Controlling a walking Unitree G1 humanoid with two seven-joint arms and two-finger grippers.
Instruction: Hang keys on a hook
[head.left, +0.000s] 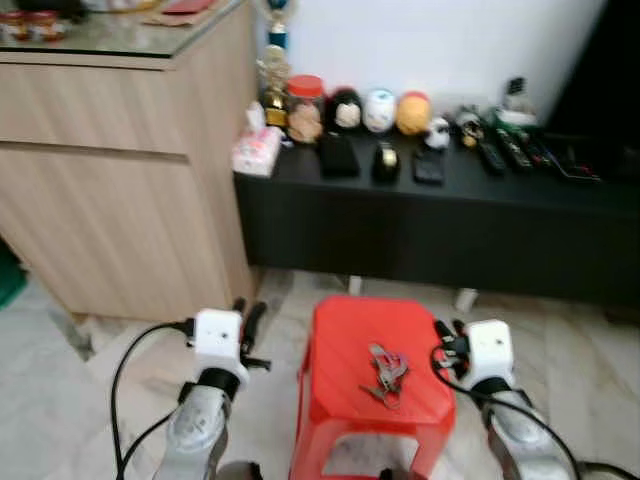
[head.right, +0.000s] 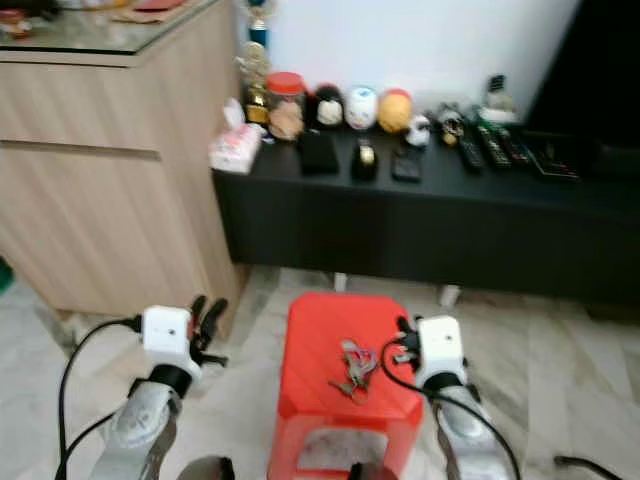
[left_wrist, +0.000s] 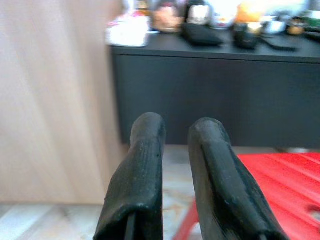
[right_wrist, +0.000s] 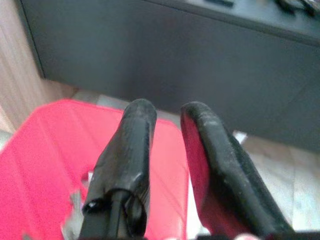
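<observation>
Keys (head.left: 385, 374) nearest me, lying loose on red stool (head.left: 340, 330) top, slightly toward its right edge, untouched. My right gripper (head.left: 446, 343) hovers just beside stool's right edge, fingers a narrow gap apart, holding nothing. My left gripper (head.left: 250, 322) off stool's left edge, over floor, fingers likewise slightly parted, empty. Black cabinet (head.left: 420, 225) beyond stool, wooden counter (head.left: 110, 170) at left. No hook spotted yet. My judgement: task at start; pickup, finding hook, hanging all left.

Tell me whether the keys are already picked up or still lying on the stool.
Still lying. The keys rest flat on top of the red stool; the right gripper hovers beside them, fingers apart, holding nothing.
</observation>
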